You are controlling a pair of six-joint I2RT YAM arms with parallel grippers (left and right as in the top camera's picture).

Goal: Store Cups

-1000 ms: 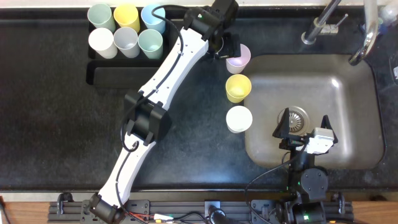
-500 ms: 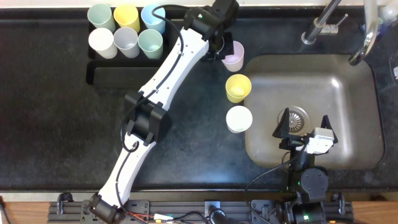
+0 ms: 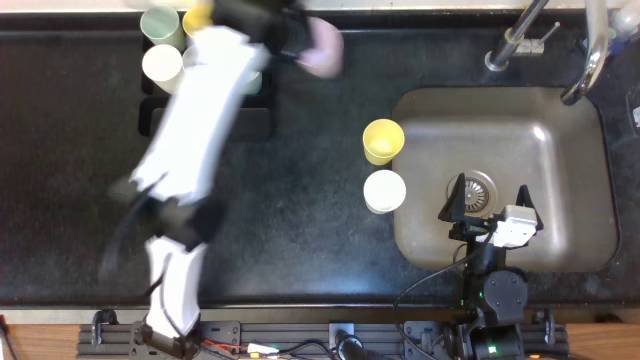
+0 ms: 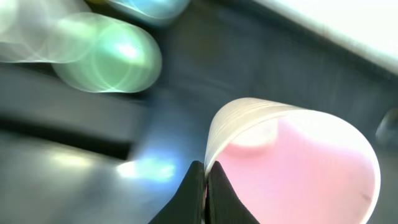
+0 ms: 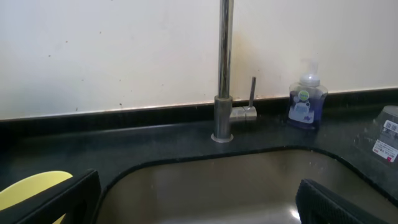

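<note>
**Pink cup in my left grip, just short of the tray**

Left wrist view: my left gripper (image 4: 205,173) is clamped on the rim of the pink cup (image 4: 298,165), with the thin wall caught between my two fingers and the cup's mouth turned toward the camera. Past it are the green cup (image 4: 115,59) and the blue cup (image 4: 146,5), standing on the black tray (image 4: 56,130). I judge the step in hand to be carrying this cup over to join them. To do it well I should hold the pinch firm, because a soft rim may flex. I should then bring the cup upright over a free spot or a matching stack and lower it straight. I should let go only once its base is seated, so it neither tips nor knocks its neighbours.

Top view: my left arm (image 3: 200,110) reaches from its base at the near left edge up to the far side of the counter. The wrist is turned toward the right and the pink cup hangs just beside the tray's right end. The yellow cup (image 3: 383,140) and the white cup (image 3: 385,190) stand on the counter at the left lip of the sink (image 3: 560,110), not yet stored. My right gripper (image 3: 490,203) sits low over the basin with its fingers spread and nothing between them.

Right wrist view: the faucet (image 5: 224,74) and a soap bottle (image 5: 306,102) stand at the back wall, with the yellow cup's rim off to one side
</note>
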